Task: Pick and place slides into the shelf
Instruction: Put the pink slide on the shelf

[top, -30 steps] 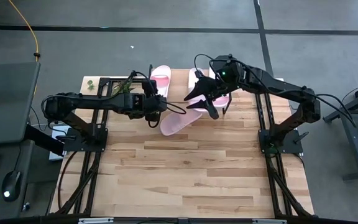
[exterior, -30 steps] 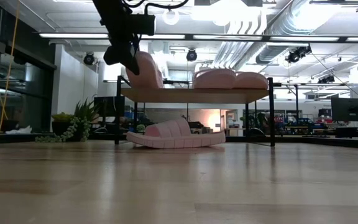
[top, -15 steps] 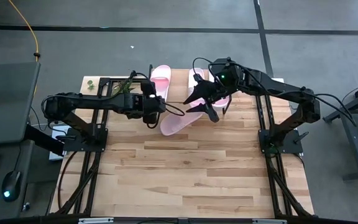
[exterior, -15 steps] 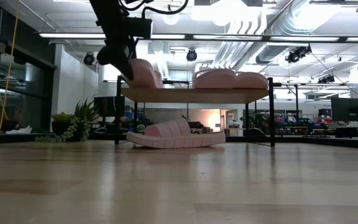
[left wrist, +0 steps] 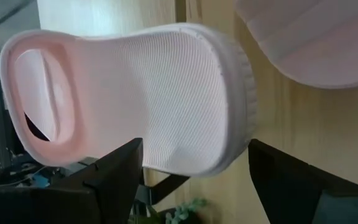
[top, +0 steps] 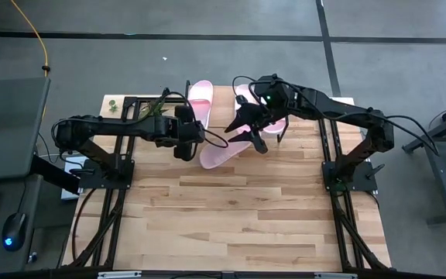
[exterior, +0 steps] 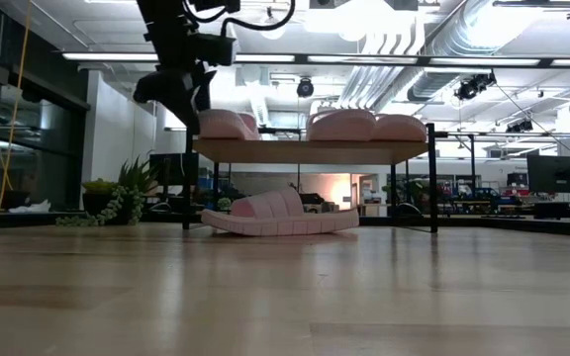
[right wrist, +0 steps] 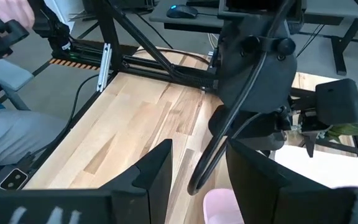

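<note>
1. Hovering the left gripper [exterior: 174,94] at the shelf's left end, fingers [left wrist: 114,177] spread wide and grasping nothing.
2. Framing the near end of the leftmost slide [left wrist: 135,93] between those open fingers in the left wrist view, with neither finger touching it.
3. Resting that slide [exterior: 224,124] flat on the shelf [exterior: 310,151], at the left end of the top board.
4. Carrying two more slides side by side on the same board, one at the middle [exterior: 342,125] and one at the right end [exterior: 399,127].
5. Lying on the table [top: 246,225] in front of the shelf, near the table's far edge: the fourth slide [exterior: 280,216], sole down.
6. Hanging the right gripper [top: 252,138] above the shelf's near edge, over that fourth slide, fingers [right wrist: 157,171] parted and empty.
</note>
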